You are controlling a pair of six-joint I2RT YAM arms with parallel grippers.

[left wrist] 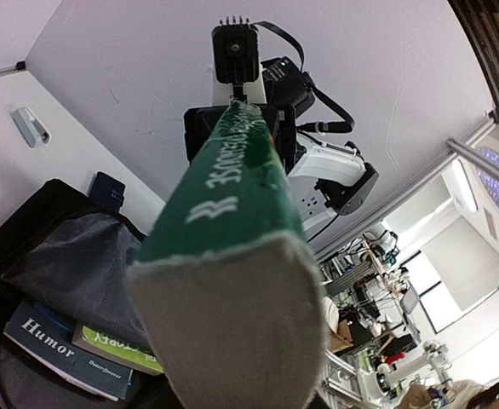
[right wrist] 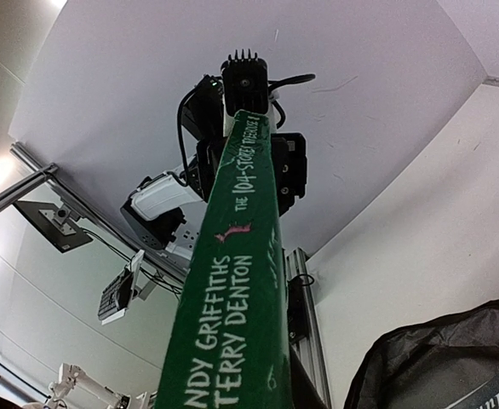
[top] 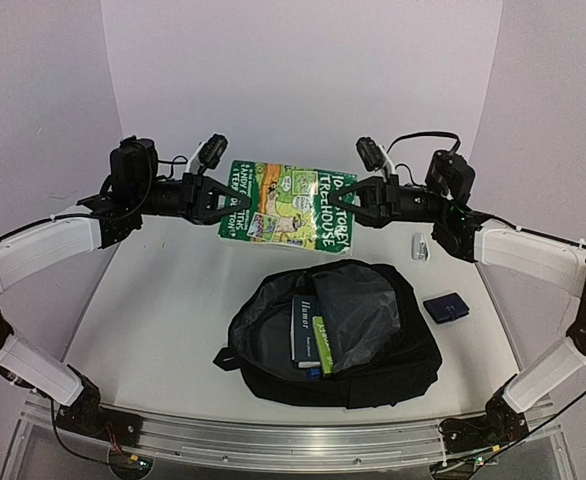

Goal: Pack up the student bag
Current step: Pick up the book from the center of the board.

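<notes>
An open black bag (top: 403, 350) lies on the table (top: 173, 300), below both grippers and nearer the arm bases, about midway between them. Its grey lining shows and a blue book (top: 303, 330) sits inside. Above and behind it a green book (top: 288, 205) is held in the air. The left gripper (top: 223, 200) is clamped on one end and the right gripper (top: 356, 207) on the other. A small pouch (top: 445, 307) lies below the right gripper, beside the bag.

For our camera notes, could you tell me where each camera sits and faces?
Top: above and behind the arms, facing down on left gripper, right gripper, green book, backpack.
Left wrist: on the left arm, facing along the book to the right gripper; own fingers hidden.
Right wrist: likewise, along the book's spine to the left gripper.
All three share book and backpack.
</notes>
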